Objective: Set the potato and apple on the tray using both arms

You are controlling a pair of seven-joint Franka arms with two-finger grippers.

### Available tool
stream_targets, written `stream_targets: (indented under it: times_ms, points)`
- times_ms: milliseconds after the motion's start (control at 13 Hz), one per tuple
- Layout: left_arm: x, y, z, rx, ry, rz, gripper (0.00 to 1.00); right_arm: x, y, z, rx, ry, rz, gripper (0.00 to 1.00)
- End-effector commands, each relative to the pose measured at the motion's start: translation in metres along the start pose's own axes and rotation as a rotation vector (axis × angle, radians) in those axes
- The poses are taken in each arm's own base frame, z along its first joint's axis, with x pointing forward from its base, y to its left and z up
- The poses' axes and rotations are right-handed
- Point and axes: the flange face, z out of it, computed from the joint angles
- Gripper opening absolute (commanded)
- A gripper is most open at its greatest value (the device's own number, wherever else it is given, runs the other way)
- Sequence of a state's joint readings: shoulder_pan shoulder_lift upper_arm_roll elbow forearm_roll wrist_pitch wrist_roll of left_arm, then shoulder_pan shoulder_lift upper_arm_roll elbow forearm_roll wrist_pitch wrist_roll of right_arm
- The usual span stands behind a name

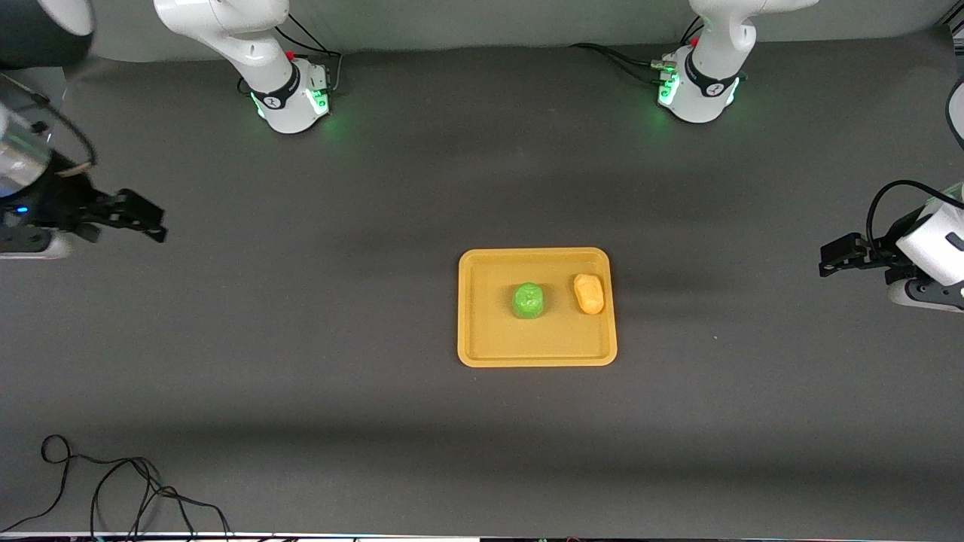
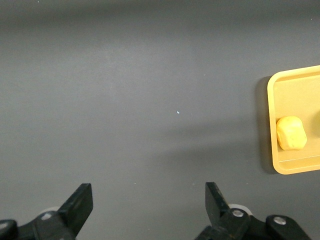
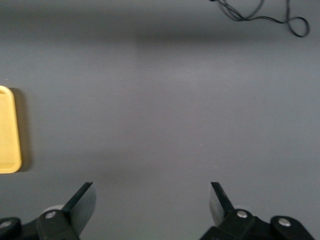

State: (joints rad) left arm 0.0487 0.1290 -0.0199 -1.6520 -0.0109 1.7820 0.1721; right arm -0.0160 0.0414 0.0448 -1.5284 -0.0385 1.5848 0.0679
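The yellow-orange tray (image 1: 482, 354) lies mid-table. The green apple (image 1: 529, 300) sits on it near its middle. The yellow-orange potato (image 1: 589, 293) sits on it beside the apple, toward the left arm's end. My left gripper (image 1: 828, 258) is open and empty over bare table at the left arm's end, well apart from the tray. Its wrist view shows its open gripper (image 2: 148, 197), the tray's edge (image 2: 272, 125) and the potato (image 2: 291, 133). My right gripper (image 1: 154, 220) is open and empty over bare table at the right arm's end. Its wrist view shows its open gripper (image 3: 151, 196) and a tray corner (image 3: 7, 150).
A loose black cable (image 1: 113, 489) lies on the table at the edge nearest the front camera, toward the right arm's end; it also shows in the right wrist view (image 3: 260, 15). The two arm bases (image 1: 290, 98) (image 1: 697, 90) stand at the table's top edge.
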Motion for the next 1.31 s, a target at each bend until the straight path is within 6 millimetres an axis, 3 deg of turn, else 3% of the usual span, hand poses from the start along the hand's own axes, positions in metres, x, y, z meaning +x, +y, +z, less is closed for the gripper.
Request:
stream_targets:
  times_ms: [0,231,538,1231]
  points:
    - [0.0,0.002,-0.006,0.008,-0.002,-0.007,1.0,-0.008,0.015,-0.005,0.014,0.002,-0.008,1.0]
    - [0.0,0.003,-0.005,0.007,-0.004,-0.007,1.0,-0.008,0.032,0.004,0.015,-0.017,-0.027,1.0]
    - [-0.001,0.002,-0.002,0.008,-0.01,-0.006,1.0,-0.008,0.029,0.015,0.015,-0.04,-0.029,1.0]
    - [-0.001,0.001,-0.003,0.007,-0.008,-0.01,1.0,-0.009,0.04,0.012,0.098,-0.033,0.009,1.0]
